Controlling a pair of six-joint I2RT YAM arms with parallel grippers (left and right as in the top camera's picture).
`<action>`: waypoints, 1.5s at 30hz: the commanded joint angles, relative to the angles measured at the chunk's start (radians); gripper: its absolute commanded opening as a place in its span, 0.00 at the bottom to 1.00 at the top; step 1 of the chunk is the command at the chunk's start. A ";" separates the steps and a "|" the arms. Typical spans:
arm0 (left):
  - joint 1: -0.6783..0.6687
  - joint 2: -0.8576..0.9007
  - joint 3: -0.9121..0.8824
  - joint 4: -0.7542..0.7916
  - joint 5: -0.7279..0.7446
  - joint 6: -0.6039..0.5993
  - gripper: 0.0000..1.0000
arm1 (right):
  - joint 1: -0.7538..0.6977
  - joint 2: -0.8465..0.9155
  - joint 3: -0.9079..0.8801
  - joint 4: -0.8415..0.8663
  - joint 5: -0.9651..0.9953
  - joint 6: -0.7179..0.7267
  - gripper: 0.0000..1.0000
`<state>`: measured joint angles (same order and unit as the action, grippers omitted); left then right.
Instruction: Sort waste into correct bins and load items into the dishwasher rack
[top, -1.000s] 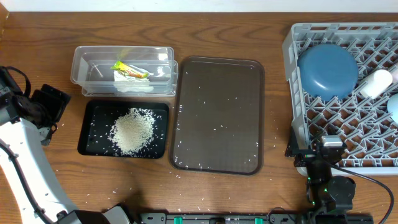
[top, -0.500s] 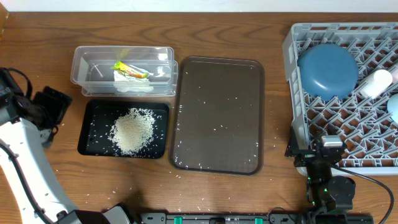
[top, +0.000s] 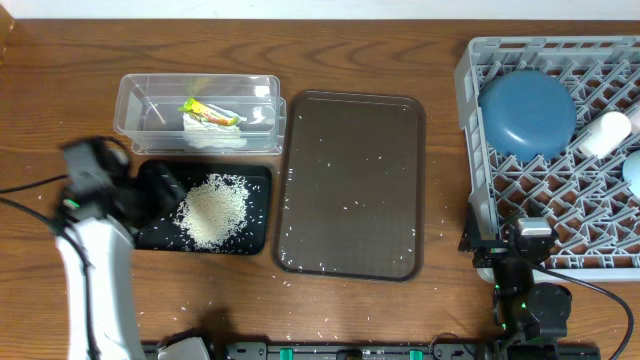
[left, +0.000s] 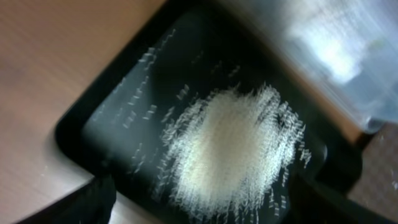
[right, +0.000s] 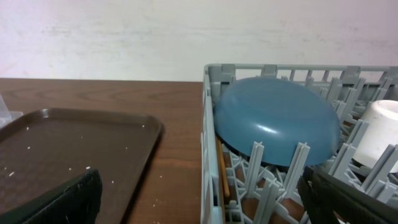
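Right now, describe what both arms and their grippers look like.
The left arm is a white link ending in a black wrist with a small green light and a thin black cable. The left gripper is black. The right arm is black and boxy, with green lights, a pale block on top and a black cable looping off. The right gripper has dark fingers.

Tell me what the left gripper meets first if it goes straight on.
Most likely the rice heap in the black tray: the open left gripper points down at it; height unclear.
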<state>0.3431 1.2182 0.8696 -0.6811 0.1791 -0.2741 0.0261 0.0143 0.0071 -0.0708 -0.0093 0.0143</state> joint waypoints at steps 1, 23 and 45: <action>-0.082 -0.119 -0.165 0.180 -0.008 0.048 0.91 | -0.006 -0.009 -0.002 -0.004 0.009 -0.008 0.99; -0.195 -0.766 -0.735 0.628 -0.005 0.080 0.91 | -0.006 -0.009 -0.002 -0.004 0.009 -0.008 0.99; -0.272 -1.094 -0.866 0.686 -0.005 0.150 0.91 | -0.006 -0.008 -0.002 -0.004 0.009 -0.008 0.99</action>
<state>0.0872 0.1551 0.0170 0.0025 0.1764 -0.1448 0.0261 0.0120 0.0071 -0.0704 -0.0071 0.0143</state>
